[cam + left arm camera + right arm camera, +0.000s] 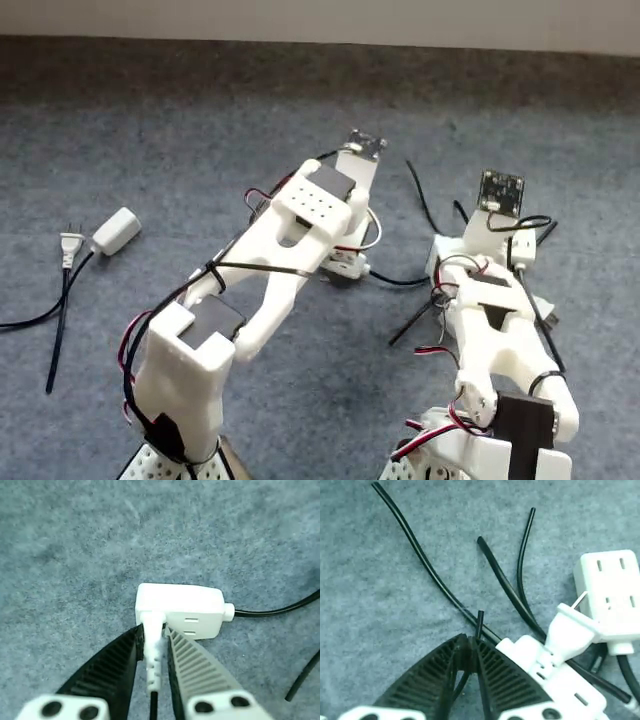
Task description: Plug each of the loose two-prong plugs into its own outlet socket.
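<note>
Plug (151,662) sat lengthwise between the fingers of the left gripper (154,631), clamped tight, its nose pointing away from the wrist and against the socket block (180,605) (block lying crosswise). Right gripper (468,642) pinched a black cord (479,620) near a second plug (567,630).

No text, number, label, brand or sign could be read in any view. The white outlet block (180,605), the white plug (151,645) and the black cord (479,622) carried no legible print; the outlet block's face showed plain slots only.
</note>
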You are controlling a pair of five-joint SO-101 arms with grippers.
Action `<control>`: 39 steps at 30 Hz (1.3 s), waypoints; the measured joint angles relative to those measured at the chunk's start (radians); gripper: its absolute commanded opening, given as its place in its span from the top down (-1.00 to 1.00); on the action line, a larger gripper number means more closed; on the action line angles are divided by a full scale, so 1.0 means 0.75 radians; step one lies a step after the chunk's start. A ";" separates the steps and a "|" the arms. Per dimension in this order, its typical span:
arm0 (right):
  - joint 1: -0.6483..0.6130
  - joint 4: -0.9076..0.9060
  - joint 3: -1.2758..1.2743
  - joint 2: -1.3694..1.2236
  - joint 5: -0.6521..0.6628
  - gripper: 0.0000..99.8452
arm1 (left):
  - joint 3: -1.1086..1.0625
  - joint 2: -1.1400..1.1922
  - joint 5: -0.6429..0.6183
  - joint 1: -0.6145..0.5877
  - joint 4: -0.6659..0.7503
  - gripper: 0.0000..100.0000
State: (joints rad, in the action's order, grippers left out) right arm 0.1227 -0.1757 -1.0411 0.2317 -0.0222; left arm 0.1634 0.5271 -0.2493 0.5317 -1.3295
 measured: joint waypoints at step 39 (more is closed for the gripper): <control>-0.004 -0.045 0.100 -0.143 -0.018 0.97 | 1.510 0.184 -0.002 -0.221 -0.485 0.64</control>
State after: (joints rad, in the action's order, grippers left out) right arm 0.1197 -0.2094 -0.9659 0.1243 -0.0361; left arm 1.2958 0.6651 -0.2509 0.3659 -1.6932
